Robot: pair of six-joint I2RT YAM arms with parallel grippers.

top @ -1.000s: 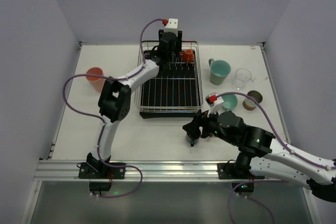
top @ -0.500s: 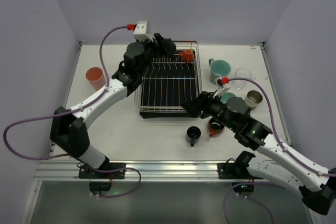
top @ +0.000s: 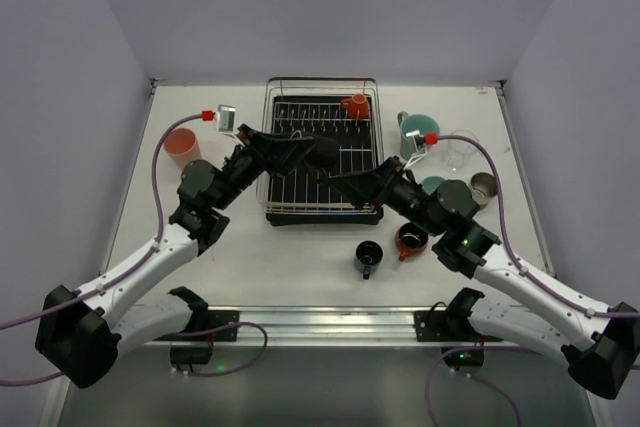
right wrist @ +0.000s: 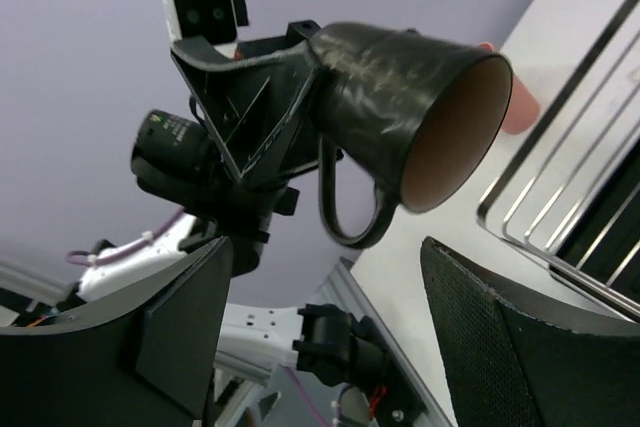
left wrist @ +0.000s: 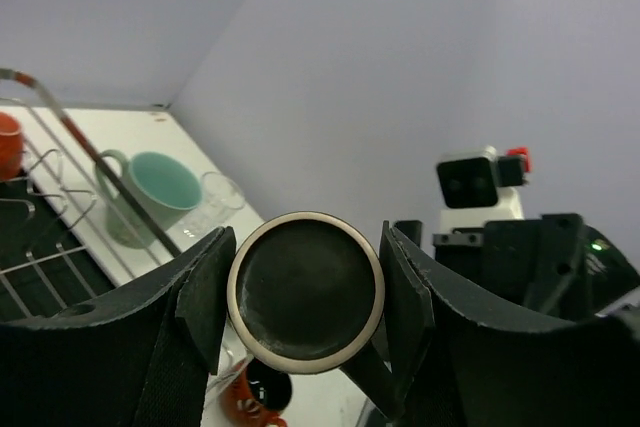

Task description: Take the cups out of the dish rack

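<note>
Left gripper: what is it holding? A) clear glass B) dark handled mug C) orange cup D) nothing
B: the left gripper is clamped on a dark mug, its handle hanging down in the right wrist view; the orange cup sits in the dish rack.

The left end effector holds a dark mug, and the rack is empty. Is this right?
No: the rack is not empty. The top view shows an orange cup in its far right corner. The left end effector does hold the dark mug.
</note>
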